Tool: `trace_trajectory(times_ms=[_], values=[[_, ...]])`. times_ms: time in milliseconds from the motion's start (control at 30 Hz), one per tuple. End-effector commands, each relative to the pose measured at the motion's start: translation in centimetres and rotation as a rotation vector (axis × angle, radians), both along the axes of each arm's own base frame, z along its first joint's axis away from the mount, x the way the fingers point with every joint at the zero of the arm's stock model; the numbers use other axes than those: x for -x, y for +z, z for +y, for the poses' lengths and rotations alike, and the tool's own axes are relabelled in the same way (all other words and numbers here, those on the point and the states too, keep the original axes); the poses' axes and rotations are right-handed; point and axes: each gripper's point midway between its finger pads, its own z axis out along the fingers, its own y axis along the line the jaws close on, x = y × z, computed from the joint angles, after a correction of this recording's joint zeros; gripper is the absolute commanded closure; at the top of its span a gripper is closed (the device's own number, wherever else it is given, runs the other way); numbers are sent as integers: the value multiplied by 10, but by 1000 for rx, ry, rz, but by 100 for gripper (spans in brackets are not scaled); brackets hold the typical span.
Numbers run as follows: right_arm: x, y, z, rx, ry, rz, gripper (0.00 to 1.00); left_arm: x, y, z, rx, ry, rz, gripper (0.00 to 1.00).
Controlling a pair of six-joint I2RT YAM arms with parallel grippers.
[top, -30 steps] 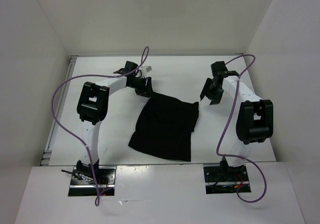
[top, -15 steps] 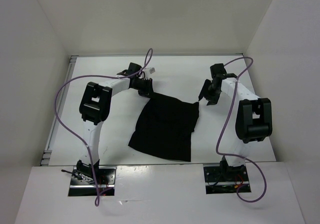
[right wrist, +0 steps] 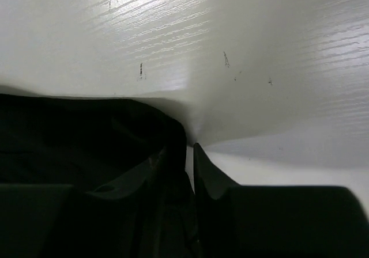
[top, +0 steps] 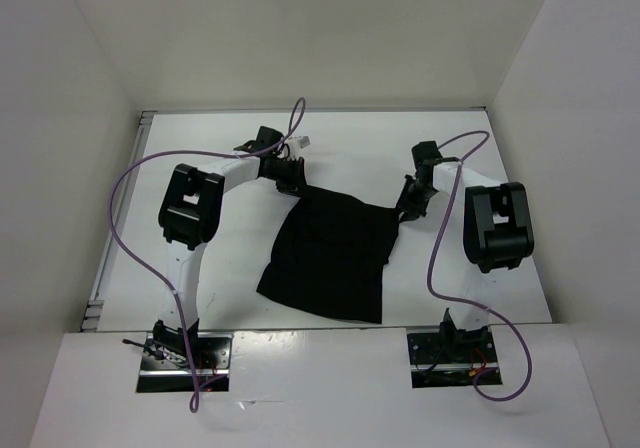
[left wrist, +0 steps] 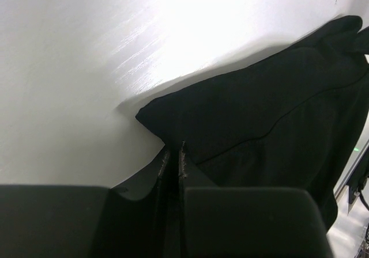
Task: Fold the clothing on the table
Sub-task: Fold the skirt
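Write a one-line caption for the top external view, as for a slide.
Black cloth on a white table, the left hand and right hand each at one far corner.

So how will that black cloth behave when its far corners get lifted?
Probably floppy: the clothing lies limp with a rumpled far corner, so it should sag when lifted. Likely light: it looks thin and flat on the table.

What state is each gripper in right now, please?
Left gripper: closed on a corner of the black clothing.
Right gripper: fingers slightly apart at the clothing's edge, no grip visible yet.
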Motion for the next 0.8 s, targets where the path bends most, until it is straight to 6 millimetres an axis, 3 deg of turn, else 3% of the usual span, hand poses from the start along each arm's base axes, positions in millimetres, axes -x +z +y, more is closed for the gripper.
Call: trace_trajectory(times_ms=[0,67,167,233,333,367,400,467,500,533,567,600,633,667,700,767], values=[[-10,-5,10,-32,14,-41,73,0,-4,-2,-3,-7,-10,90],[-14,-5,14,-56,21,-49,86,-4,-1,-2,-7,-2,-22,92],[-27,5,12,-39,5,-91,97,-7,6,-2,-8,10,-30,100],[-40,26,11,-31,1,-150,100,-10,23,-5,15,1,-61,100],[-64,83,3,13,-3,-281,100,-28,71,1,47,29,-144,100],[-70,98,0,34,14,-320,100,-35,78,5,43,45,-161,100],[-87,129,0,40,15,-397,100,-52,112,6,65,56,-235,100],[-97,153,-1,54,26,-436,100,-66,144,12,63,82,-288,100],[-111,186,0,53,34,-515,100,-72,163,10,71,78,-331,100],[-115,196,-1,60,29,-527,100,-83,198,9,85,86,-402,100],[-120,206,-1,66,41,-551,100,-90,218,15,89,104,-442,100],[-130,237,-1,67,47,-628,100,-96,234,19,96,113,-472,100],[-132,248,-1,65,46,-650,100,-96,243,19,93,108,-481,100],[-133,259,-1,72,56,-672,100,-102,284,24,111,126,-569,100],[-137,279,-1,77,65,-723,100,-102,293,30,109,135,-570,100],[-136,298,-2,82,73,-768,100,-98,327,31,130,136,-640,100]])
